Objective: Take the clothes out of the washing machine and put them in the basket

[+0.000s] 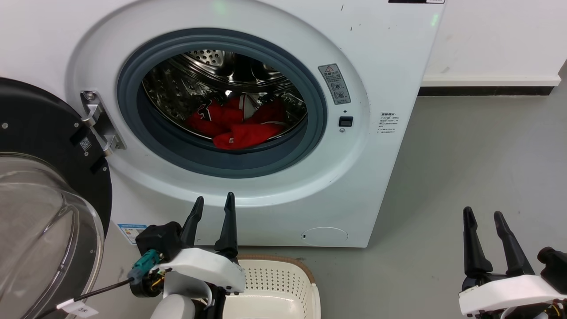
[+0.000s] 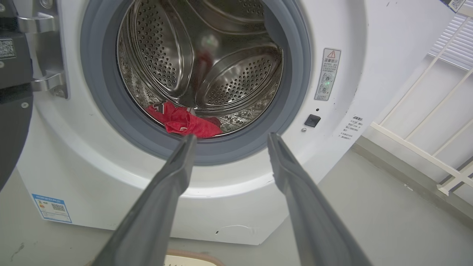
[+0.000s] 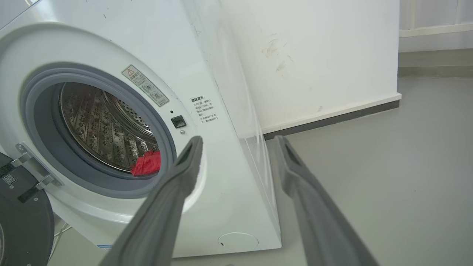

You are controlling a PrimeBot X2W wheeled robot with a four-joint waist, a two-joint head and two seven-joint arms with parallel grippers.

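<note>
Red clothes (image 1: 239, 124), with white stripes and small white marks: lying bunched in a low heap on the bottom of the perforated steel drum (image 1: 208, 66), the nearest fold resting just behind the lower lip of the grey gasket (image 1: 248, 161); also showing in the left wrist view (image 2: 183, 122) and, as a small red corner, in the right wrist view (image 3: 147, 163). White front-loading washing machine (image 1: 376, 66): standing on the grey floor (image 1: 465, 168) against a white wall (image 1: 496, 35) with a dark skirting (image 1: 487, 91). Its black-rimmed glass door (image 1: 44, 199) is hanging wide open to the left on a metal hinge (image 1: 99, 124). A warning label (image 1: 334, 83) and a small black latch socket (image 1: 345, 121) are sitting on the right of the porthole surround. Cream-white perforated basket (image 1: 283, 283) with a brown rim: sitting on the floor near the machine's front, below the porthole and partly under the left arm; what it holds cannot be told. Left gripper (image 1: 215, 197): hanging in front of the machine's lower panel, over the far left part of the basket, its fingers pointing toward the porthole, parted and holding nothing; in its own wrist view (image 2: 232, 136) the finger tips are framing the lower gasket, well short of the clothes. Right gripper (image 1: 482, 211): hanging over bare floor to the right of the machine, well apart from it, fingers likewise spread and empty (image 3: 239, 138).
</note>
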